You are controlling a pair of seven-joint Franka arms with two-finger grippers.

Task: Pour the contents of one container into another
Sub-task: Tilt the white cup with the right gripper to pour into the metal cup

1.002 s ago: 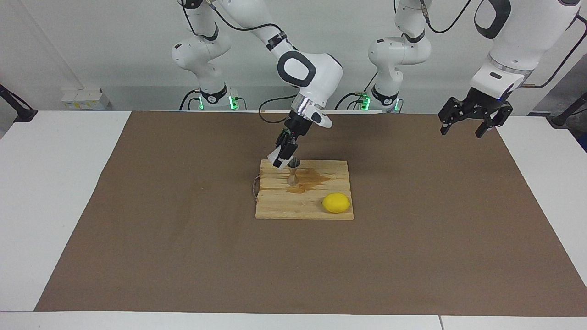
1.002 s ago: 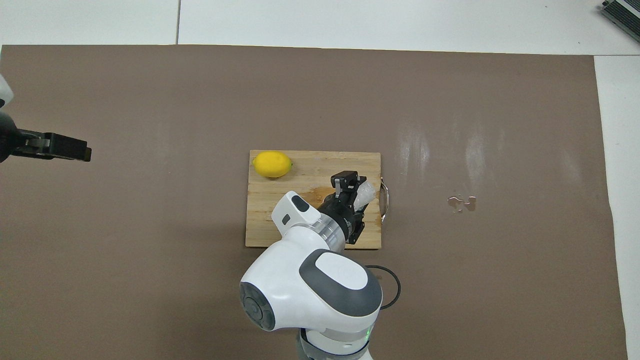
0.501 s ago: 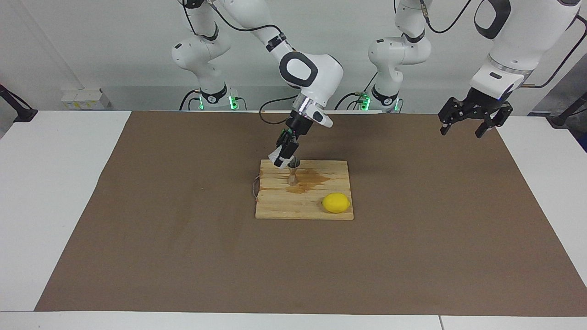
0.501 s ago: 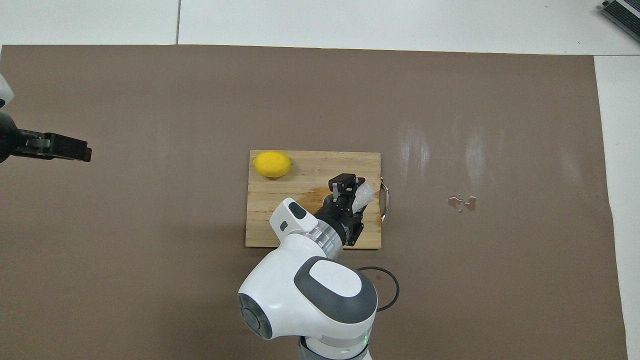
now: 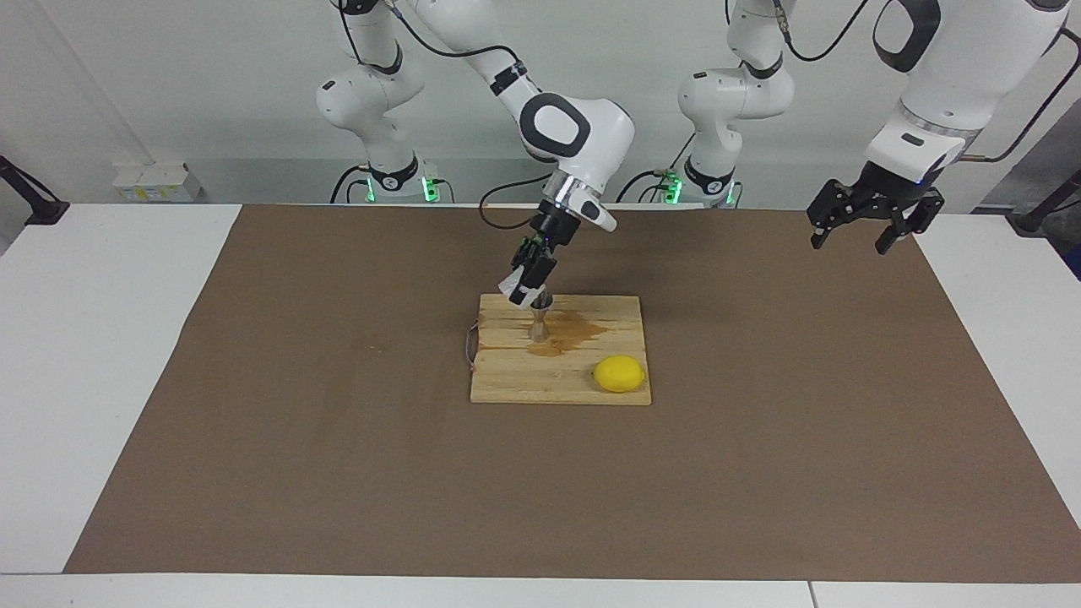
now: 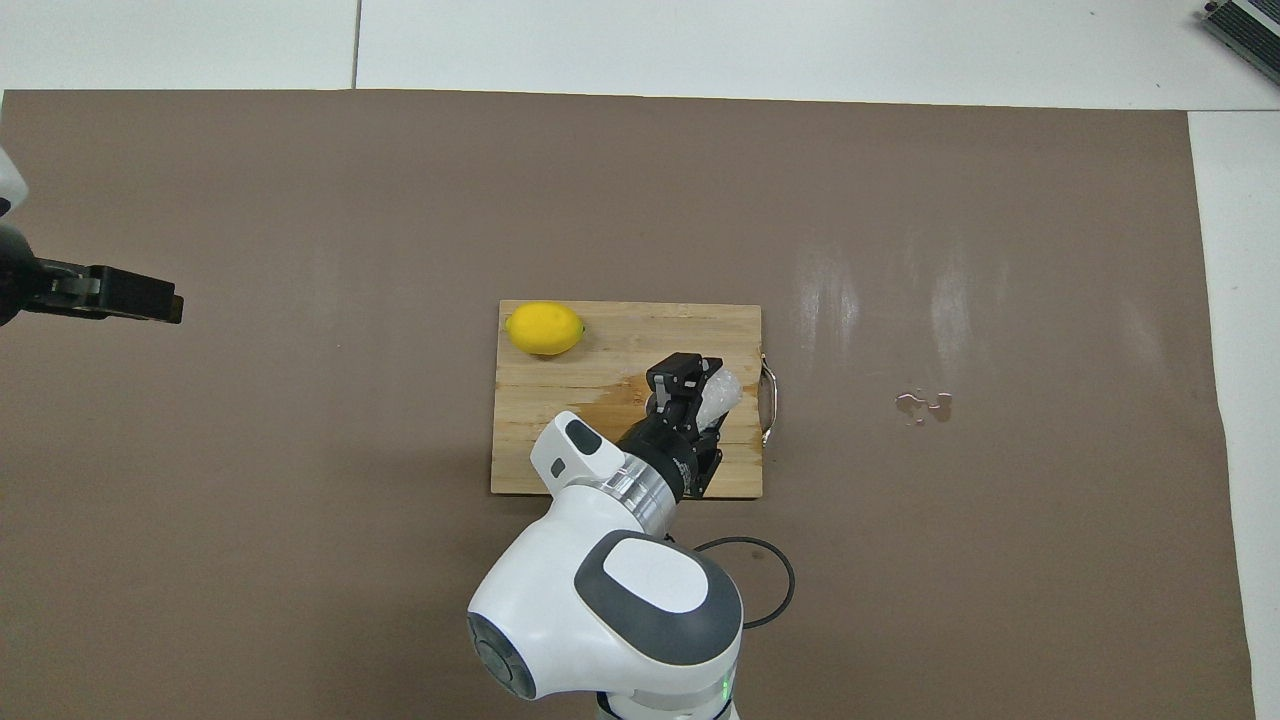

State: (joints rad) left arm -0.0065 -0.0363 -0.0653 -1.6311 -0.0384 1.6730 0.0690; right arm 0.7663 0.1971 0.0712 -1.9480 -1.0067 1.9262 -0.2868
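Right pincer: arm bent steeply down over wooden board, clamped on textured glass cup, tipped over metal jigger upright on board. Lemon: board corner farther from robots. Left pincer: spread wide, raised, waiting over counter's left-arm end.

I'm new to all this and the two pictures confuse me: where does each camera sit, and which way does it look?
Facing view: high across the table, looking at the robots; both arms show, cut off at the top, the right pincer tilting the clear cup over the jigger, the left pincer waiting open.
Overhead view: above the robots' end, looking steeply down; the right arm's wrist and the left pincer show.
Shared: cutting board, lemon, half a turn apart.
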